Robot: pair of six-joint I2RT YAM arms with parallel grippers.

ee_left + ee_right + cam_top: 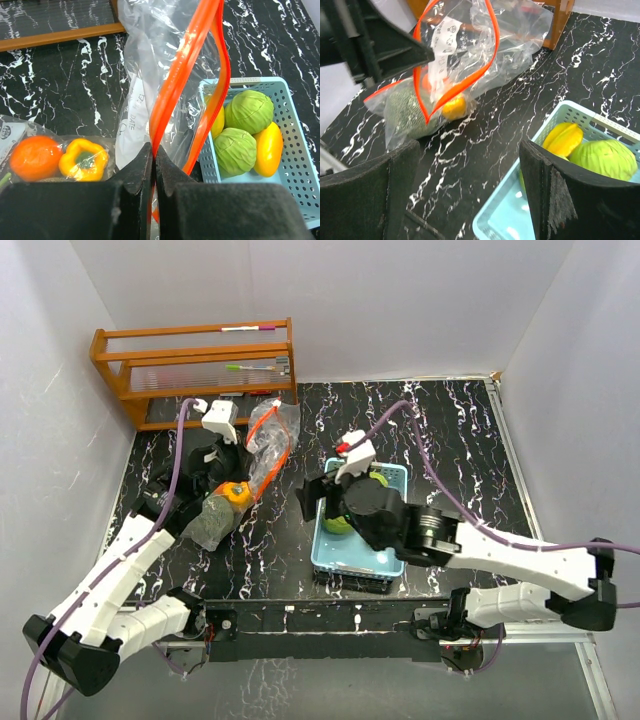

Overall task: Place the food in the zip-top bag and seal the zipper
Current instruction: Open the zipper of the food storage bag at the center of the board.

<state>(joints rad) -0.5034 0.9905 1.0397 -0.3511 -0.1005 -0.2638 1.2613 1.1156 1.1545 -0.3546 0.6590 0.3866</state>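
Observation:
The clear zip-top bag [268,436] with an orange zipper [176,85] lies at the left, its mouth held up and open. My left gripper [153,156] is shut on the zipper strip; it also shows in the top view [225,452]. Inside the bag are an orange [34,157], a yellow-orange pepper [84,159] and a netted melon [407,114]. My right gripper [470,190] is open and empty over the back-left edge of the light-blue basket [392,562]. The basket holds two green cabbage balls [248,110] [235,150] and yellow pieces [269,148].
A wooden rack [195,365] with pens stands at the back left, just behind the bag. The basket [506,220] sits mid-table, right of the bag. White walls enclose the black marbled table [450,440].

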